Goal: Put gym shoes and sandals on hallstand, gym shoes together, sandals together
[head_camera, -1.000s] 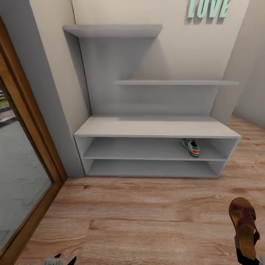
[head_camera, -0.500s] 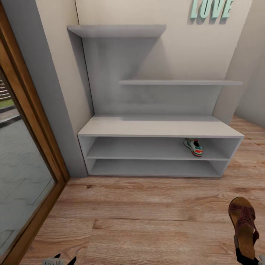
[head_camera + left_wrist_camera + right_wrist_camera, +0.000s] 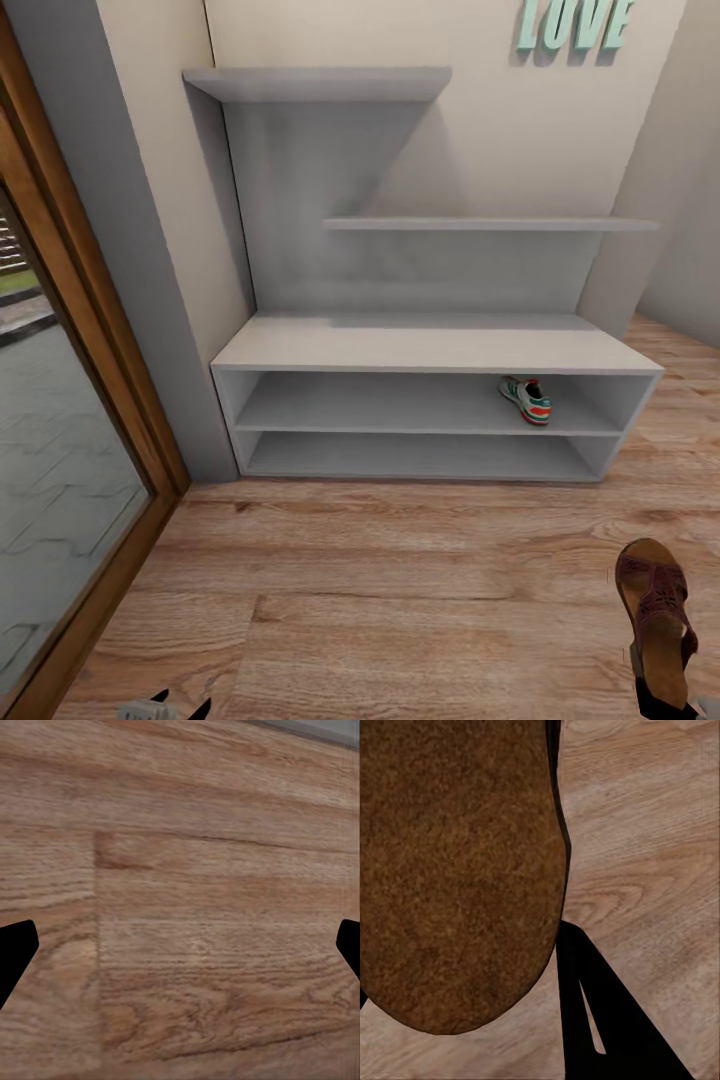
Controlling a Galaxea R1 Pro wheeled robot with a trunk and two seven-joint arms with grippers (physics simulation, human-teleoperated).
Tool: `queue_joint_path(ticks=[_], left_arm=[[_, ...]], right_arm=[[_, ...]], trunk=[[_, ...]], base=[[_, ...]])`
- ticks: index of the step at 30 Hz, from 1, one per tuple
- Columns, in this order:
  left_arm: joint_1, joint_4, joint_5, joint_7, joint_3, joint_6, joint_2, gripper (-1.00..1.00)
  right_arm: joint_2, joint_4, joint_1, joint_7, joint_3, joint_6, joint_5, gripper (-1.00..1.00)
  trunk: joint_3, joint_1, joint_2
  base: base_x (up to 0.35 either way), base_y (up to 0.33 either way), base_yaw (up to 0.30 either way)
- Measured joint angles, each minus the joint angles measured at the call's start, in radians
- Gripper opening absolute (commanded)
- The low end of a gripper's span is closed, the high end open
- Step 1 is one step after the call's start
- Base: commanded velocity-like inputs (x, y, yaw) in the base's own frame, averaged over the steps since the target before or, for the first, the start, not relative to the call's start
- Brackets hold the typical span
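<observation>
One gym shoe sits on the hallstand's upper tier; a brown sandal hangs above the corridor floor

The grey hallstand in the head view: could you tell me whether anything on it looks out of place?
One thing stands out: a lone cream-white sneaker with green stripes sits at the right end of the pale grey hallstand's upper open tier, slightly angled, with no partner beside it. A dark brown leather sandal is in the right gripper.

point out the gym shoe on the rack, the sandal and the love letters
gym shoe [image 3: 527,399]: head view, its upper
sandal [image 3: 657,618]: head view, footbed behind the patterned upper
LOVE letters [image 3: 573,22]: head view, the V
</observation>
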State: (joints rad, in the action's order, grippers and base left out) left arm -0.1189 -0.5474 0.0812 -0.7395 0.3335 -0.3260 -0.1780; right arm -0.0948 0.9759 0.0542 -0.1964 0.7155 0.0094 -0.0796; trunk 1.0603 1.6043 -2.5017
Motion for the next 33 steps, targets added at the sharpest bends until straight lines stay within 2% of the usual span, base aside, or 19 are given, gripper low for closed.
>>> queue_joint_path(ticks=[2, 5, 6, 10, 11, 13, 14, 17, 18, 20, 22, 23, 27, 29, 33], left_arm=[[0.0, 0.0, -0.001, 0.0, -0.002, 0.0, 0.001, 1.0], [0.0, 0.0, -0.002, 0.0, -0.003, 0.0, 0.001, 1.0], [0.0, 0.0, -0.001, 0.0, -0.003, 0.0, 0.0, 1.0], [0.0, 0.0, -0.001, 0.0, -0.002, 0.0, -0.001, 1.0], [0.0, 0.0, -0.001, 0.0, -0.002, 0.0, -0.001, 1.0], [0.0, 0.0, -0.001, 0.0, -0.002, 0.0, -0.001, 1.0], [0.0, 0.0, -0.001, 0.0, -0.003, 0.0, -0.001, 1.0], [0.0, 0.0, -0.001, -0.001, -0.003, 0.0, -0.001, 1.0], [0.0, -0.001, -0.001, -0.002, -0.002, -0.001, -0.002, 1.0], [0.0, -0.001, 0.0, -0.003, -0.002, 0.0, -0.002, 1.0], [0.0, -0.003, 0.0, -0.004, -0.001, 0.0, -0.003, 1.0], [0.0, -0.003, 0.001, -0.005, 0.0, 0.0, -0.004, 1.0], [0.0, -0.009, 0.009, -0.006, 0.001, 0.0, -0.005, 1.0], [0.0, -0.012, 0.01, -0.006, 0.001, 0.0, -0.003, 1.0], [0.0, -0.017, 0.011, -0.007, -0.002, -0.001, -0.002, 1.0]], right_arm=[[0.002, -0.018, 0.0, 0.0, -0.018, 0.001, -0.001, -1.0], [0.004, -0.056, 0.0, 0.007, -0.105, 0.003, -0.001, -1.0], [0.005, -0.068, 0.0, 0.015, -0.168, 0.004, 0.0, -1.0], [0.006, -0.082, 0.005, 0.068, -0.302, 0.008, 0.001, -1.0], [0.009, -0.083, 0.014, 0.118, -0.361, 0.011, 0.003, -1.0], [0.022, -0.084, 0.029, 0.176, -0.417, 0.014, 0.004, -1.0], [0.047, -0.083, 0.049, 0.237, -0.469, 0.018, 0.004, -1.0], [0.106, -0.086, 0.095, 0.342, -0.539, 0.038, 0.003, -1.0], [0.148, -0.089, 0.128, 0.409, -0.575, 0.064, 0.0, -1.0], [0.192, -0.09, 0.164, 0.476, -0.607, 0.103, 0.001, -1.0], [0.256, -0.092, 0.231, 0.583, -0.678, 0.197, 0.002, -1.0], [0.269, -0.092, 0.265, 0.615, -0.704, 0.241, 0.002, -1.0], [0.269, -0.09, 0.371, 0.662, -0.775, 0.331, 0.003, -1.0], [0.269, -0.092, 0.415, 0.669, -0.785, 0.343, 0.013, -1.0], [0.269, -0.095, 0.453, 0.671, -0.789, 0.351, 0.06, -1.0]], trunk=[[0.0, 0.0, 0.0], [0.0, 0.0, 0.0], [0.0, 0.0, 0.0], [0.0, 0.0, 0.0], [0.0, 0.0, 0.0], [0.0, 0.0, 0.0], [0.0, 0.0, 0.0], [0.0, 0.0, 0.0], [0.0, 0.0, 0.0], [0.0, 0.0, 0.0], [0.0, 0.0, 0.0], [0.0, 0.0, 0.0], [0.0, 0.0, 0.0], [0.0, 0.0, 0.0], [0.0, 0.0, 0.0]], base=[[0.0, 0.0, 0.0], [0.0, 0.0, 0.0], [0.0, 0.0, 0.0], [0.0, 0.0, 0.0], [0.0, 0.0, 0.0], [0.0, 0.0, 0.0], [0.0, 0.0, 0.0], [0.0, 0.0, 0.0], [0.0, 0.0, 0.0], [0.0, 0.0, 0.0], [0.0, 0.0, 0.0], [0.0, 0.0, 0.0], [0.0, 0.0, 0.0], [0.0, 0.0, 0.0], [0.0, 0.0, 0.0]])
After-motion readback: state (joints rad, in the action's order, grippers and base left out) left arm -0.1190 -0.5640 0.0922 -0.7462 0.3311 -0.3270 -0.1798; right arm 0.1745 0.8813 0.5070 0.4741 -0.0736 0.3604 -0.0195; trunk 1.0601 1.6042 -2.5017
